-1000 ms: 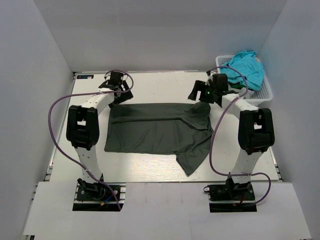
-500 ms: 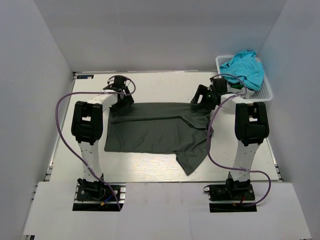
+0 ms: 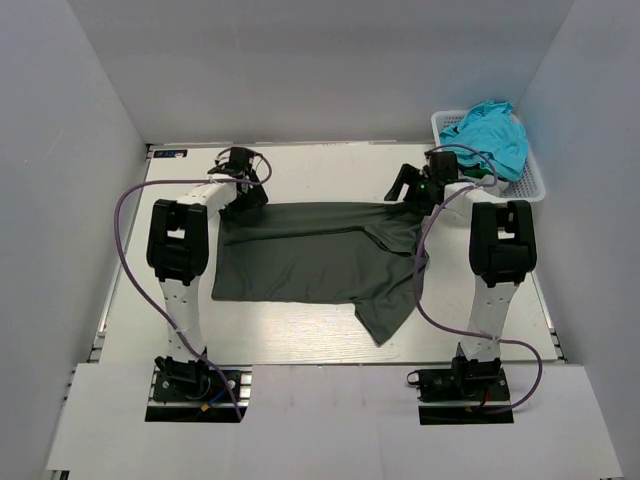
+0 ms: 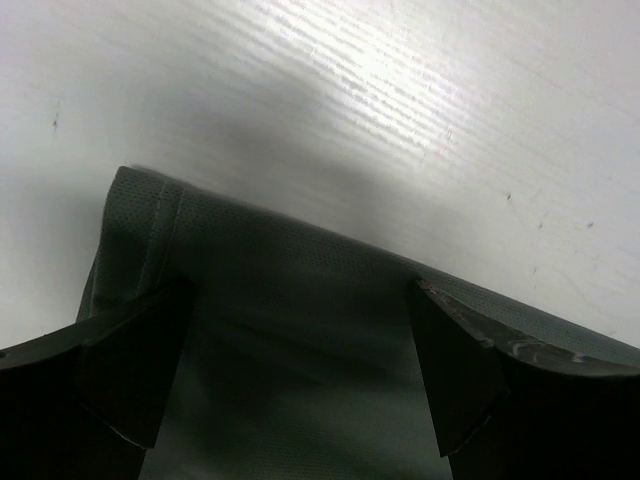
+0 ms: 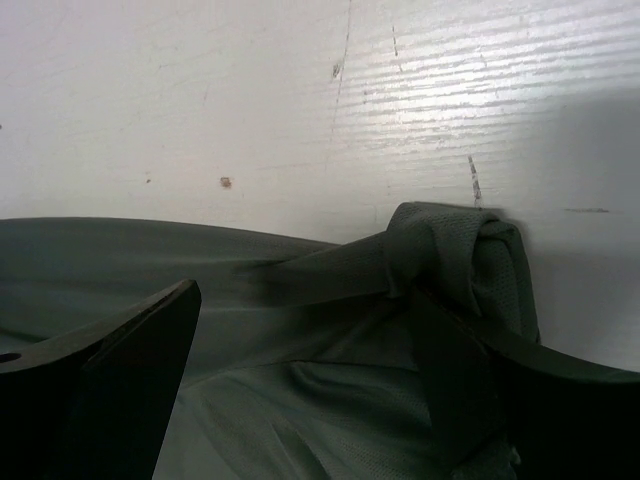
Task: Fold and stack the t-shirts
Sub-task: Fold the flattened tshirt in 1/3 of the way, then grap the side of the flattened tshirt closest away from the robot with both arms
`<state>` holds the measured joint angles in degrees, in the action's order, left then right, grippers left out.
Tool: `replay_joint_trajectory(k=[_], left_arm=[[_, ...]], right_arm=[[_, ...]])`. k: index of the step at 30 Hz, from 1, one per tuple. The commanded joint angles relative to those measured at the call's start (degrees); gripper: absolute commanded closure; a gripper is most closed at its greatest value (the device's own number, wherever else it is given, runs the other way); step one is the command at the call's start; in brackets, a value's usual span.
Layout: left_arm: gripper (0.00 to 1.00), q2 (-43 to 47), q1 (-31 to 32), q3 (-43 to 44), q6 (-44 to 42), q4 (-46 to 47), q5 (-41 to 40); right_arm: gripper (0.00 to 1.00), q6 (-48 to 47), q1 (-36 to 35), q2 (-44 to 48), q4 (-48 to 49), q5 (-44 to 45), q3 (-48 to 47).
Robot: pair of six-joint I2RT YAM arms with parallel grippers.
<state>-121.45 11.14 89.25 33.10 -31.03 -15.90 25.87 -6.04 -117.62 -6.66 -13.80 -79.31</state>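
Charcoal t-shirt (image 3: 310,255), flat, centre; long axis 9-to-3 o'clock, one flap trailing toward 5; left gripper (image 3: 244,197), jaws released, over its 10 o'clock corner; right gripper (image 3: 405,192), released, astride bunched 2 o'clock corner; turquoise t-shirt (image 3: 490,135) in basket (image 3: 533,186), 1 o'clock.

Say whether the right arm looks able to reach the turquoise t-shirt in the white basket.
Probably yes: the turquoise cloth t-shirt lies uncovered atop the white lattice basket, near the open right gripper.
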Motion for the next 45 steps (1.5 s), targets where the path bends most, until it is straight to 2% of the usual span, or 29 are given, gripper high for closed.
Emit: replay_joint_trajectory(k=[1, 4, 8, 12, 15, 16, 17, 19, 20, 21, 22, 25, 29, 32, 35, 39, 42, 45], left_arm=[[0.00, -2.8, -1.3, 5.7, 0.6, -8.4, -1.8], [0.00, -0.3, -1.3, 9.7, -1.3, -8.4, -1.8], [0.00, 6.3, -1.3, 11.6, -2.7, -9.5, -1.8], [0.00, 15.1, -1.3, 8.1, -0.8, -13.4, -4.6], [0.00, 22.8, -1.3, 1.0, 5.7, -19.4, -5.3], [0.00, 24.7, -1.3, -3.8, 7.7, -21.0, -5.8], [0.00, 26.8, -1.3, -6.7, 12.3, -23.6, -5.8], [0.00, 34.3, -1.3, -17.6, 15.6, -23.6, -5.3], [0.00, 37.2, -1.3, -21.6, 16.5, -21.4, -2.7], [0.00, 42.9, -1.3, -29.2, 16.5, -19.6, -1.0], [0.00, 45.5, -1.3, -32.6, 16.5, -18.5, 0.3], [0.00, 51.5, -1.3, -40.5, 18.5, -17.9, 0.4], [0.00, 51.3, -1.3, -42.6, 20.6, -19.5, -2.5], [0.00, 49.4, -1.3, -44.1, 21.8, -17.8, -2.5], [0.03, 47.5, -1.3, -46.1, 22.4, -14.8, -3.1], [0.13, 47.5, -1.3, -48.0, 22.4, -10.2, -2.5], [0.31, 47.5, -1.3, -49.4, 22.4, -6.7, -2.5], [0.35, 47.5, -1.3, -50.8, 22.4, -4.8, -2.5]], right_arm=[[0.10, -3.6, 0.9, -0.4, -3.7, 1.9, -2.8], [0.10, -9.2, 0.0, 2.8, -4.4, 0.1, -4.4], [0.10, -14.6, -2.3, 12.4, -6.2, 1.0, -2.2], [0.10, -16.7, -5.9, 20.8, -8.5, 4.6, 3.5], [0.10, -14.4, -10.0, 28.9, -10.2, 9.7, 11.0], [0.10, -13.5, -10.8, 32.3, -11.2, 13.2, 12.4], [0.10, -11.2, -12.8, 33.8, -13.4, 13.5, 15.0], [0.10, -10.0, -15.6, 39.7, -17.0, 18.1, 19.8], [0.10, -9.3, -17.8, 41.2, -20.6, 18.3, 20.6], [0.10, -8.8, -18.7, 44.6, -24.7, 18.5, 22.1], [0.10, -7.3, -22.5, 45.7, -28.0, 19.1, 23.7], [0.10, -3.6, -27.2, 50.7, -34.6, 18.5, 29.0], [0.10, 2.3, -34.0, 53.1, -39.4, 14.7, 34.7], [0.10, 4.0, -40.1, 51.4, -36.5, 14.4, 38.5], [0.10, 7.1, -42.0, 49.7, -33.2, 16.9, 40.2], [0.10, 9.5, -42.8, 48.7, -30.3, 17.9, 41.0], [0.11, 10.8, -43.3, 48.4, -28.2, 19.5, 43.4], [0.12, 10.9, -43.8, 46.5, -25.4, 19.4, 44.3]])
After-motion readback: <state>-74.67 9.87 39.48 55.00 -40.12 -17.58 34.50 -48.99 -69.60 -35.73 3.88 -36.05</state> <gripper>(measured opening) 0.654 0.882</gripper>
